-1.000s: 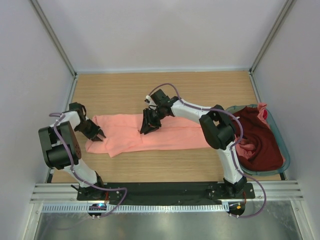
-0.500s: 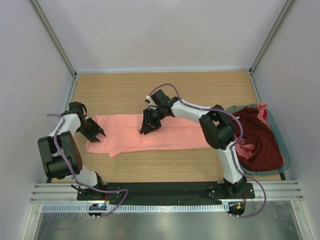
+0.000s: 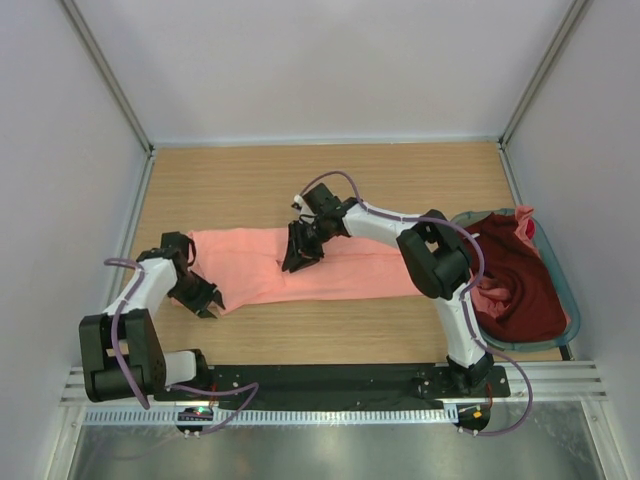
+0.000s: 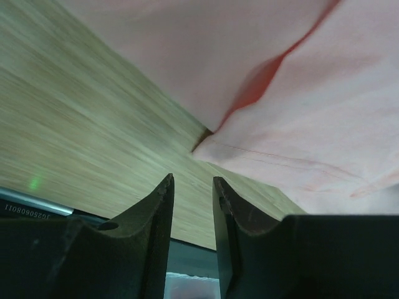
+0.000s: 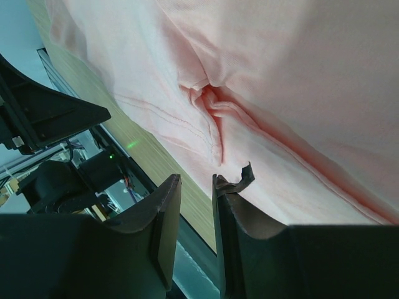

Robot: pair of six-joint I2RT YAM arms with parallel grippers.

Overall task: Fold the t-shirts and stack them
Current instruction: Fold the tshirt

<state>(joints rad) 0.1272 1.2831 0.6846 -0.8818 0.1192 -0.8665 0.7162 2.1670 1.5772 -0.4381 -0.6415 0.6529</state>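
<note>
A salmon-pink t-shirt lies spread in a long band across the middle of the wooden table. My left gripper is low at the shirt's front-left corner; in the left wrist view its jaws stand a little apart over bare wood, with the shirt's hem just beyond them. My right gripper hangs over the shirt's middle; in the right wrist view its jaws are slightly apart and empty above a small pucker in the cloth. A dark maroon t-shirt lies in the basket.
The grey-teal basket stands at the right edge of the table and also holds salmon-pink cloth. White walls with metal frame posts enclose the table. The arms' black base rail runs along the near edge.
My left arm has swung from the shirt's left edge toward the near side, down to its front-left corner. My right gripper has stayed over the shirt's middle.
</note>
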